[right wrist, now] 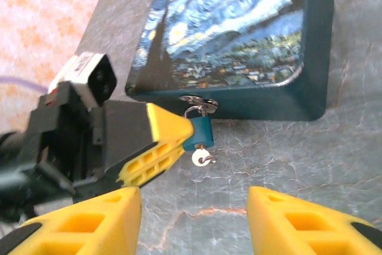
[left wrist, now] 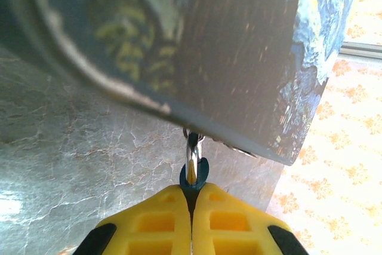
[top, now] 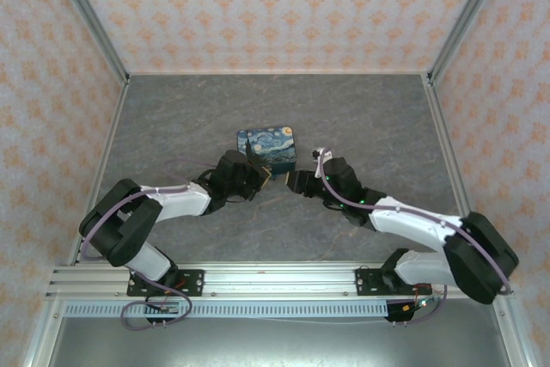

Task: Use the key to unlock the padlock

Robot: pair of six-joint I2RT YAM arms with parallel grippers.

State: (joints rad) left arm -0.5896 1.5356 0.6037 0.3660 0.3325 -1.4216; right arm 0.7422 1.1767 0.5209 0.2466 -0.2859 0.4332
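I am clamping my left jaws on the padlock (right wrist: 200, 131) hanging at the painted box's (right wrist: 239, 46) front face, while my right jaws, spread apart, are facing the key (right wrist: 203, 158) poking from its underside, dead ahead.

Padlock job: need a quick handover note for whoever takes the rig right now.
Left pincer: shut on the padlock, holding it steady.
Right pincer: open, empty, facing the lock from the right side, touching nothing.
Padlock: hangs by its shackle from the latch on the front of the painted box.
Key: its head sticks out under the padlock, apparently seated in the keyhole.
Done: lock gripped, key apparently in.
Left: close the right pincer on the key head, turn it, and free the shackle, which looks closed.
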